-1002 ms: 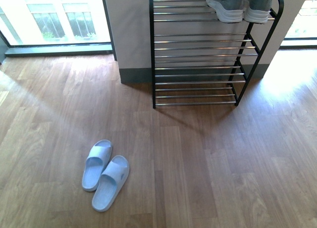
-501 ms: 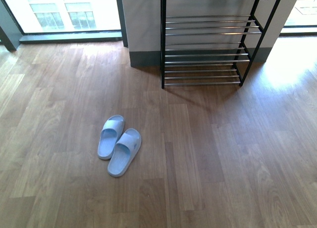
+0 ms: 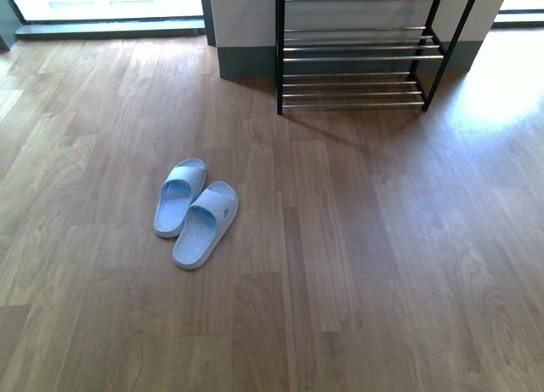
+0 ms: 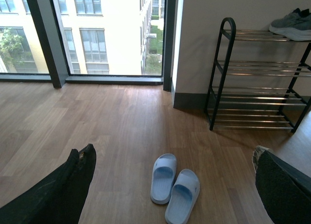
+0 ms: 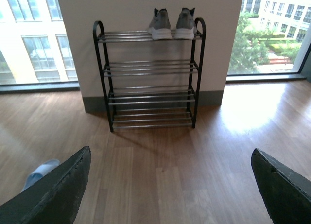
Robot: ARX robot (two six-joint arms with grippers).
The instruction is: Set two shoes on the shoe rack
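A pair of pale blue slides lies side by side on the wooden floor, left of centre in the front view, toes pointing toward the shoe rack. Only the rack's lower tiers show there, and neither arm is in that view. In the left wrist view my left gripper is open above the floor, with the slides lying between its fingers further down. A pair of grey sneakers stands on the top tier of the rack. My right gripper is open over bare floor, facing the rack.
The rack stands against a white wall section with a grey skirting. Floor-to-ceiling windows run on both sides of that wall. One slide's tip shows beside the right gripper's finger. Sunlight falls on the floor right of the rack.
The front view has dropped toward the floor: the rack has slid up the picture, the sneakers on its top tier have left it, and the slides now lie higher, nearer the middle.
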